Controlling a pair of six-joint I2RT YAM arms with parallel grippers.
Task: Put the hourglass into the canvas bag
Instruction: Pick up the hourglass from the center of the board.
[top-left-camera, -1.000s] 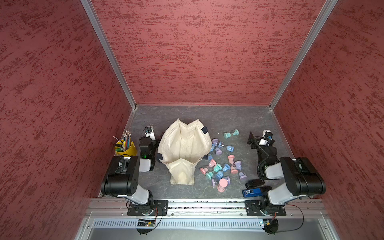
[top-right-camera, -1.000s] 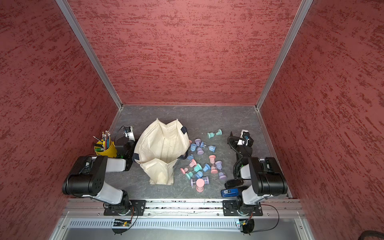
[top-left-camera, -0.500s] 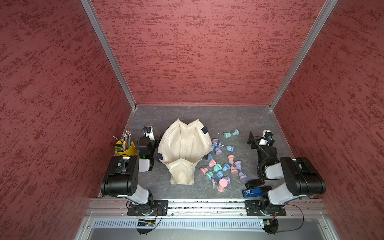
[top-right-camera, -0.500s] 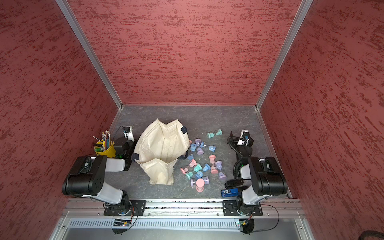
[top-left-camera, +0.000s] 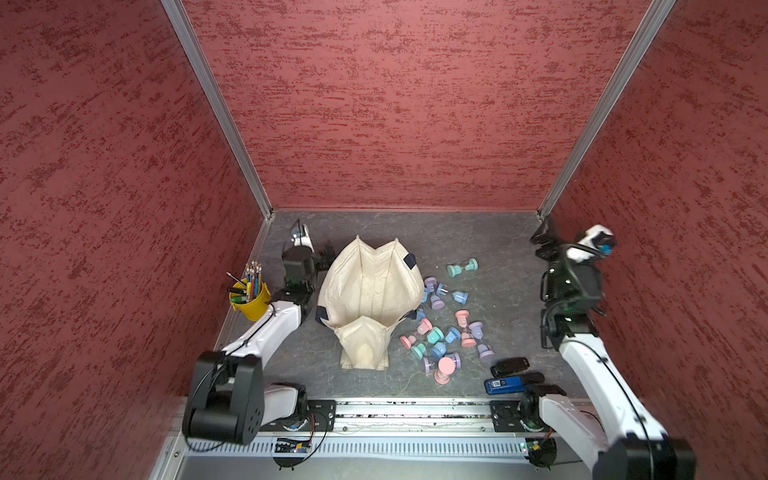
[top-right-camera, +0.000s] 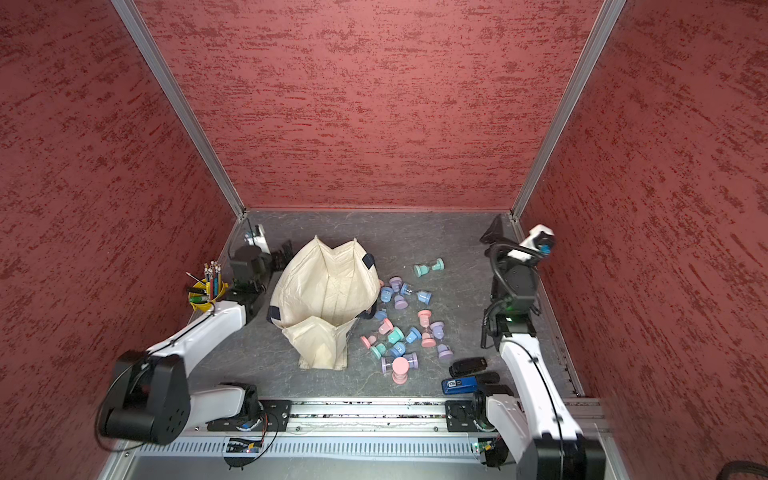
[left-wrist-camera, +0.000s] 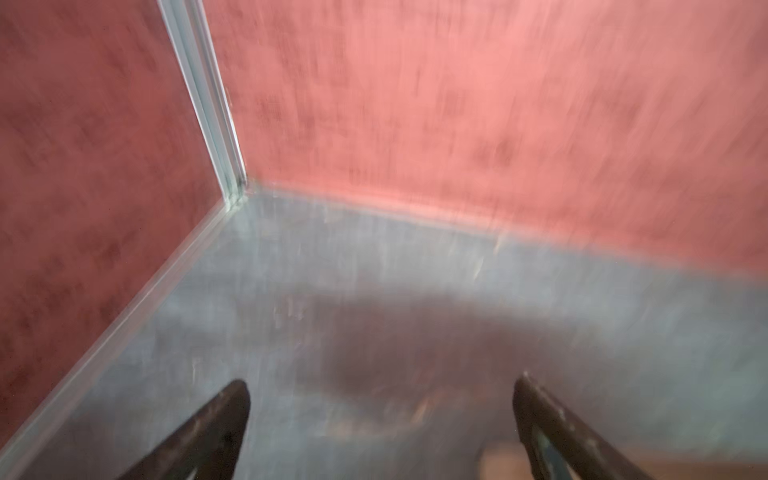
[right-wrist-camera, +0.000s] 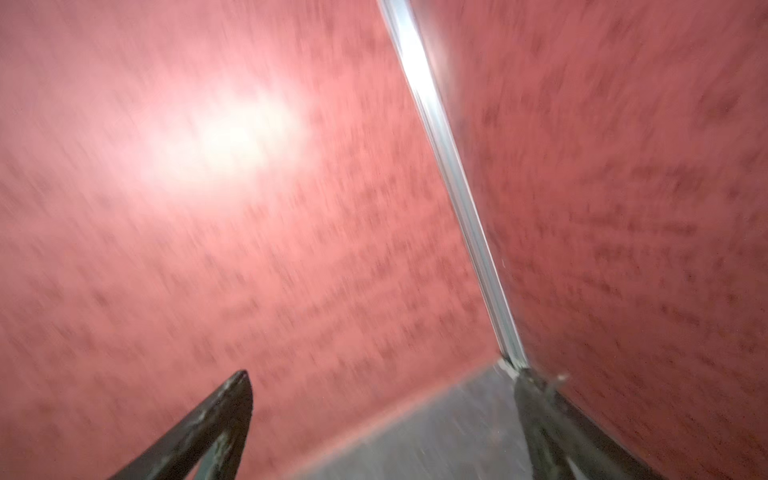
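A pencil cup (top-left-camera: 251, 301) stands far left. Next to it the left gripper (left-wrist-camera: 381, 380) hangs with fingers spread wide and empty, just beside the bag (top-left-camera: 368, 291), which stands open. Right of the bag, the hourglasses (top-left-camera: 435, 334) lie scattered on the table (top-left-camera: 478, 237). Far right, the right gripper (right-wrist-camera: 382, 374) is raised, spread wide, holding nothing.

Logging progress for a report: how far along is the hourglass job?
Done: nothing visible; the open bag looks bare inside. In hand: nothing; the left gripper and right gripper are both open and empty. Left: the hourglasses lie scattered on the table beside the bag, so picking one up and dropping it in both remain.
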